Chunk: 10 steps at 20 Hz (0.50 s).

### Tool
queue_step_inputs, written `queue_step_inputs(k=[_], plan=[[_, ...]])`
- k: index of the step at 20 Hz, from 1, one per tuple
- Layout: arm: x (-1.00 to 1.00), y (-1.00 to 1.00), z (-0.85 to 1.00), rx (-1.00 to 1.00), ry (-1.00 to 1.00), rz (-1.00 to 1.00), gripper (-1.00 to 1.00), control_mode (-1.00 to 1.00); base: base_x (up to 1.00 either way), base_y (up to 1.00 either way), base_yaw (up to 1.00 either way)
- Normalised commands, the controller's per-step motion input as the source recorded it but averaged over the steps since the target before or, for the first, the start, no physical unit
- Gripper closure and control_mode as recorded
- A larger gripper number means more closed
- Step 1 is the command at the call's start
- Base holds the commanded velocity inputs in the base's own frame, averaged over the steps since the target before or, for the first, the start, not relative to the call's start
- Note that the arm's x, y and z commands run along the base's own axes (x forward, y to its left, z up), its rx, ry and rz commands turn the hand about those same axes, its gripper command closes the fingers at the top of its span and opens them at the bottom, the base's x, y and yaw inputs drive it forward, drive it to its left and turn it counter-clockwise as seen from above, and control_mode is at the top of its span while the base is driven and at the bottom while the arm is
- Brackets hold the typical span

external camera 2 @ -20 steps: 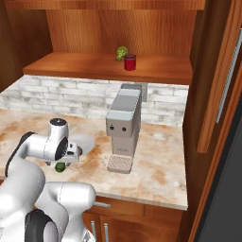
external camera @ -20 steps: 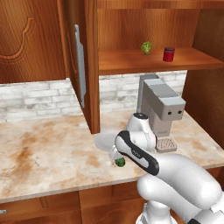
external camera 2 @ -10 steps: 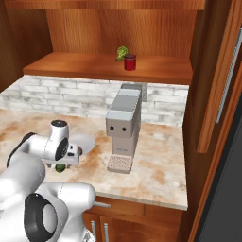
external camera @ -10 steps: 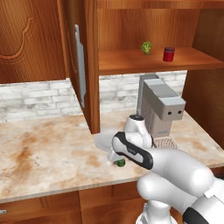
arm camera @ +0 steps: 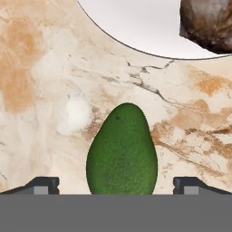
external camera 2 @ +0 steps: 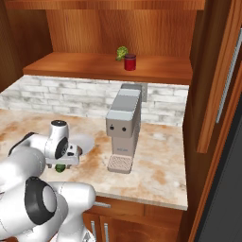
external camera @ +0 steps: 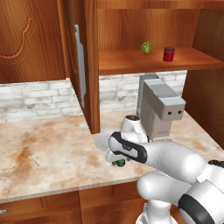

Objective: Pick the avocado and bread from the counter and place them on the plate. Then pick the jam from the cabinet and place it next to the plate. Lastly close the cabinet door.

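The dark green avocado [arm camera: 121, 152] lies on the marbled counter [arm camera: 41, 68], right between my open gripper [arm camera: 116, 183] fingertips [arm camera: 45, 184], which stand either side without touching it. In the left base view the avocado [external camera: 119, 163] peeks out under the gripper [external camera: 117, 157] near the counter's front edge. Just beyond is the white plate [arm camera: 136, 22], with the brown bread [arm camera: 208, 22] lying inside its rim. The red jam [external camera: 168, 54] stands on the cabinet shelf [external camera: 131, 63]. The cabinet door [external camera: 87, 65] hangs open.
A grey coffee machine [external camera: 159, 107] stands on the counter just right of the arm. A yellow-green leafy item [external camera: 146, 47] sits left of the jam on the shelf. The open door's edge hangs above the plate [external camera: 100, 141]. Bare counter [external camera: 43, 153] stretches left.
The arm has bent further and the hand has sunk a little over the avocado. The jaws stayed wide. The avocado, bread and plate have not moved.
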Motion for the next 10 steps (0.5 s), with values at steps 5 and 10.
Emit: queue_step_inputs(k=[5, 10], plan=[[0.0, 0.0, -0.14, 0.0, 0.02, 0.0, -1.0, -1.0, 0.0, 0.0, 0.0], [0.0, 0.0, -0.15, 0.0, 0.02, 0.0, -1.0, -1.0, 0.0, 0.0, 0.0]])
